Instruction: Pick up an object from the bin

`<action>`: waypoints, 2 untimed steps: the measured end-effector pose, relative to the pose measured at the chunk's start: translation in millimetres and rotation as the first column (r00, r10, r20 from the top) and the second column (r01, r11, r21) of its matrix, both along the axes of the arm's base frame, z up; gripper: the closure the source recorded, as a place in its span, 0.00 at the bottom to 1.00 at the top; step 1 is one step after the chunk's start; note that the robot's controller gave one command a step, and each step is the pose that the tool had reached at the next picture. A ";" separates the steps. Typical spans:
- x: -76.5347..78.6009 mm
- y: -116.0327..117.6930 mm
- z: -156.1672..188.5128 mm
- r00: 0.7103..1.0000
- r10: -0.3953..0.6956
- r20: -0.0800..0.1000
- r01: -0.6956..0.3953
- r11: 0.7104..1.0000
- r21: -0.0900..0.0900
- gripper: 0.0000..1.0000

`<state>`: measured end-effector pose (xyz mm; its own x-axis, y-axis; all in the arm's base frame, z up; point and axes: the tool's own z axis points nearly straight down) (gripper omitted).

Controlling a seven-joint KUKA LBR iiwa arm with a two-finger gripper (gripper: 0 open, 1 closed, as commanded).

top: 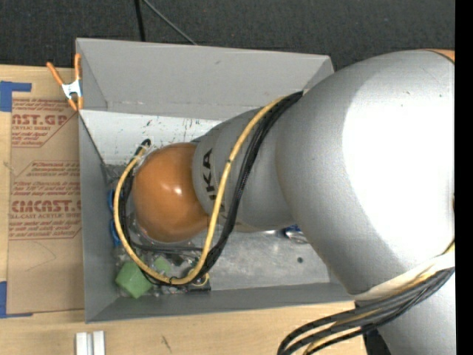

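1. The arm (369, 183) is reaching into the grey metal bin (199, 80) from the right, and its thick silver body is covering much of the bin's right half.
2. The orange cover (166, 191) at the wrist is hanging over the left half of the bin. The jaws are sitting beneath it, so it cannot be told whether they are open or closed, or whether they are gripping anything.
3. Yellow and black cables (220, 209) are running along the arm and looping round the cover's left and near sides.
4. A small green block (133, 279) is lying in the near-left corner of the bin. It is just outside the cable loop and just below the cover's near edge.
5. A small blue piece (293, 234) is peeking out from under the arm further right, well apart from the green block.
6. The bin floor (266, 261) is showing bare, scuffed grey metal in a strip along the near wall. The far slope is carrying dark specks.
7. Dark flooring (295, 13) is stretching away beyond the far wall.
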<state>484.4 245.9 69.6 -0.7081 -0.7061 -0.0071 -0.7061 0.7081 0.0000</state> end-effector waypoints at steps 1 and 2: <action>0.1 0.7 0.9 1.000 -0.001 -0.004 0.001 1.000 -0.002 1.00; 1.2 2.4 74.0 1.000 0.000 0.002 0.000 1.000 -0.001 1.00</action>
